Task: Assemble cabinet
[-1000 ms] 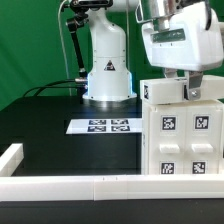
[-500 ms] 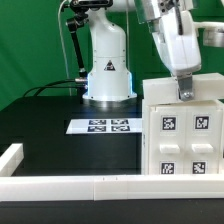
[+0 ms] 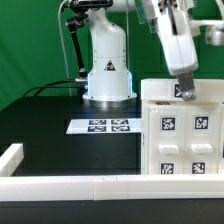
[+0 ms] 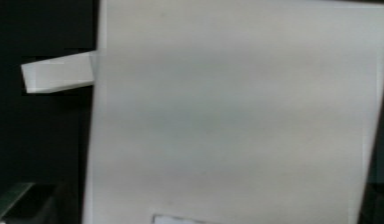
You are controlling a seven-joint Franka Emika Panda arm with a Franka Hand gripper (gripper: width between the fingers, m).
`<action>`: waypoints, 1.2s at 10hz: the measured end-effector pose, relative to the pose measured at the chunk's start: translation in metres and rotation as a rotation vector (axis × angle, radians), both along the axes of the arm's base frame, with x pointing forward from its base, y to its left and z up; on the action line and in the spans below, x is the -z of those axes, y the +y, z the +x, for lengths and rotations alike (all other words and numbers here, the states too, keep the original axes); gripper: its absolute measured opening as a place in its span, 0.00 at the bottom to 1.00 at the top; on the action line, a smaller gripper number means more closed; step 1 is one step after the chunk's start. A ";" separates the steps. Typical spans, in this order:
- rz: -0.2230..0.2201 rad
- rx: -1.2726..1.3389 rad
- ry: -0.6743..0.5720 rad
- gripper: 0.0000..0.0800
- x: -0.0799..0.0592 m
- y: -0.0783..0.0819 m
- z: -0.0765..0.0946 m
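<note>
White cabinet (image 3: 182, 135) stands on black counter (image 3: 70, 150), exterior view's right; tagged drawer fronts (image 3: 170, 125) look seated. My gripper (image 3: 183, 90) at its top edge; whether apart or together, I cannot tell. Likely late stage.

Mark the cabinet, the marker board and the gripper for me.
Large white plastic cabinet (image 3: 184, 145), exterior view, front face.
Thin flat white marker board (image 3: 100, 126), exterior view, middle.
Two-finger gripper (image 3: 184, 92), exterior view, fingertips.

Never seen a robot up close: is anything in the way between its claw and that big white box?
Nothing visible. The gripper is right at the top edge of the cabinet, with no gap I can make out; the marker board lies to the exterior view's left.
</note>
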State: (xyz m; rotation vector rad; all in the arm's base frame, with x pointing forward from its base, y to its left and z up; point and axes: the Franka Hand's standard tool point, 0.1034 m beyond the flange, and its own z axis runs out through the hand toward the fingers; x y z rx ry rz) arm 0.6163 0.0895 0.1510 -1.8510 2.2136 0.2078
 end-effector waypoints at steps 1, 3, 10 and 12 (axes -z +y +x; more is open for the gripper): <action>0.009 -0.015 -0.015 0.98 -0.007 0.002 0.001; 0.020 -0.037 -0.047 1.00 -0.021 0.006 0.003; -0.001 -0.427 -0.132 1.00 -0.028 0.011 0.000; -0.012 -0.673 -0.188 1.00 -0.030 0.014 -0.001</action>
